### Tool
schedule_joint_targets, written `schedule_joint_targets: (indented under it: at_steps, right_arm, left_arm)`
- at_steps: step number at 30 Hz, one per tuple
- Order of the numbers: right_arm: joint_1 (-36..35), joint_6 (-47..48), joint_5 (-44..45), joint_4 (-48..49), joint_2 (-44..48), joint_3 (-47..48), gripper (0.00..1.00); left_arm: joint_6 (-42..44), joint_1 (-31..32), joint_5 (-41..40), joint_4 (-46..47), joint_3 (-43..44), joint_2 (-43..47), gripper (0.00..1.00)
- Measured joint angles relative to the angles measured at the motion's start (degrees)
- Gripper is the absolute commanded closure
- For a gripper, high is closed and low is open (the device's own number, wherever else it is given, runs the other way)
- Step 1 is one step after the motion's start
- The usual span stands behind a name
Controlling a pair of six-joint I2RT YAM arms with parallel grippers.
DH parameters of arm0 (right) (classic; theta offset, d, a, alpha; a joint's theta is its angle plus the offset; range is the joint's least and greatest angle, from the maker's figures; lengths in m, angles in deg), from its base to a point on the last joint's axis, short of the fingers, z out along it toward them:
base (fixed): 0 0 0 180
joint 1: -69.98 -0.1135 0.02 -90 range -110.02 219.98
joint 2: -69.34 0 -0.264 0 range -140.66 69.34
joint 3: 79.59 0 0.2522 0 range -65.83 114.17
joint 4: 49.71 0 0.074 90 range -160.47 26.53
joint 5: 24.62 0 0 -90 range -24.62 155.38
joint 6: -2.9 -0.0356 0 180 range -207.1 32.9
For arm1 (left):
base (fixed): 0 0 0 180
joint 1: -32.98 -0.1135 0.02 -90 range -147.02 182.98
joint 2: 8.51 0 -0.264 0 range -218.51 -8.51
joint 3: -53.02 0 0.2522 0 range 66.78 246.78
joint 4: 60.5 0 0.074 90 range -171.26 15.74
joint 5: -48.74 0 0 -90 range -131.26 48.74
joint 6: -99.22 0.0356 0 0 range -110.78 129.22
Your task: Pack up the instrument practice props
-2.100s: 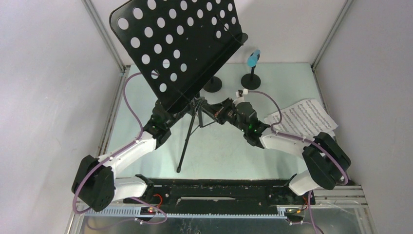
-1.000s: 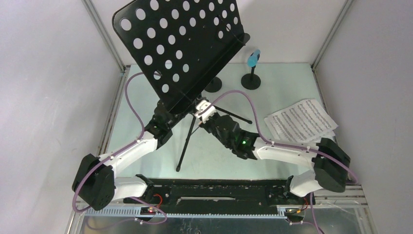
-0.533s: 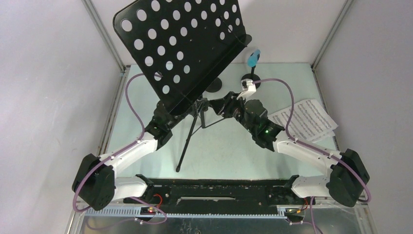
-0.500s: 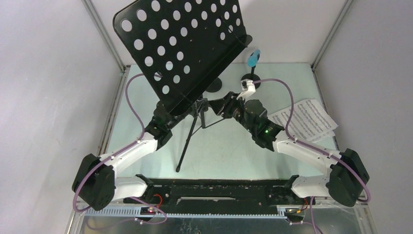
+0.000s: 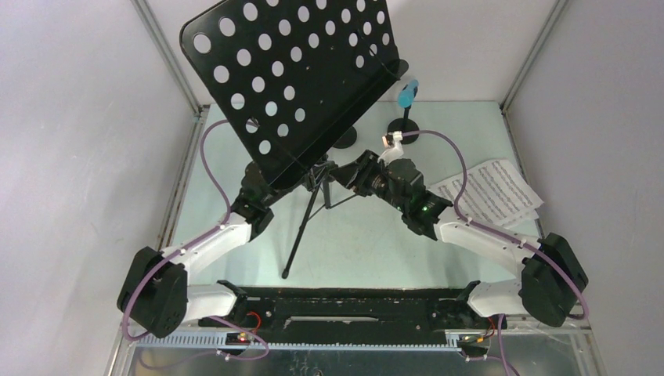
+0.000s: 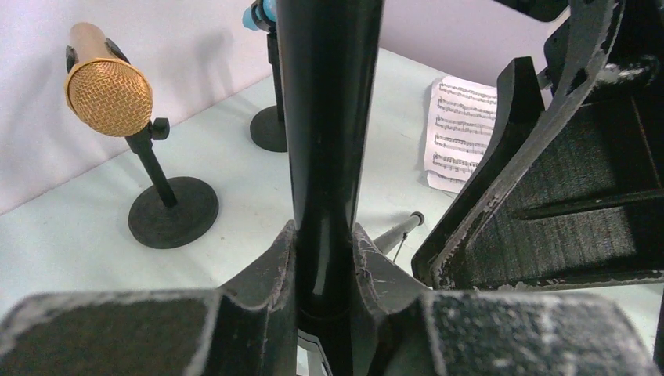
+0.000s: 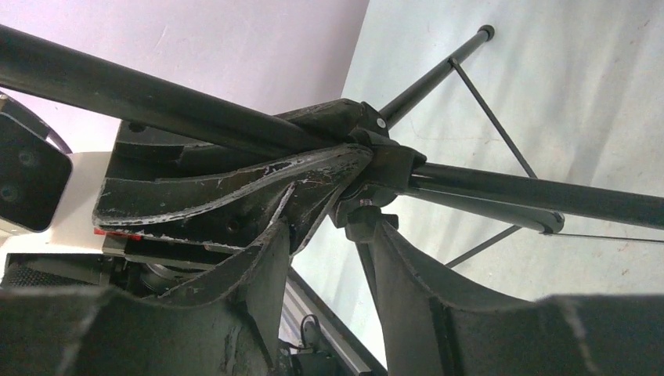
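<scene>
The black tripod music rack (image 5: 290, 78) stands mid-table, its perforated desk tilted overhead. My left gripper (image 6: 325, 235) is shut on the rack's upright pole (image 6: 325, 141); in the top view the left gripper (image 5: 262, 184) sits half under the desk. My right gripper (image 7: 330, 231) is open, its fingertips on either side of the knob (image 7: 366, 221) under the tripod hub; from above the right gripper (image 5: 350, 174) is just right of the pole. The tan microphone (image 6: 106, 90) and the light-blue microphone (image 5: 405, 94) sit in round-based holders (image 6: 172, 211). White sheet-music pages (image 5: 489, 192) lie at the right.
Tripod legs (image 5: 301, 227) splay toward the near edge and to the right. The second holder's base (image 5: 403, 129) stands behind my right wrist. Metal frame posts (image 5: 168, 59) and grey walls close in both sides and the back.
My right arm moved a little beside the pole, and its jaws opened. The left gripper kept its hold; the desk shifted slightly.
</scene>
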Motion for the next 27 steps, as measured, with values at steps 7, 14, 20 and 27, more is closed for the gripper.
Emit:
schedule_joint_targets:
  at_steps: [7, 14, 20, 27]
  right_arm:
    - [-0.02, -1.14, -0.39, -0.81, -1.62, 0.00, 0.49]
    - [0.63, -1.95, -1.38, -0.02, -4.17, 0.00, 0.59]
    - [1.92, -2.71, -4.98, 2.69, -5.49, 0.00, 0.74]
    - [2.99, -2.27, -8.04, 3.72, -6.03, 0.00, 1.00]
  left_arm:
    - [0.37, -0.50, 1.33, 0.68, -0.20, -0.17, 0.95]
    - [0.35, -0.48, 1.29, 1.70, -1.33, 0.59, 0.95]
    - [0.35, -0.48, 1.25, 1.75, -1.33, 0.57, 0.95]
    - [0.35, -0.50, 1.18, 1.75, -1.33, 0.52, 0.95]
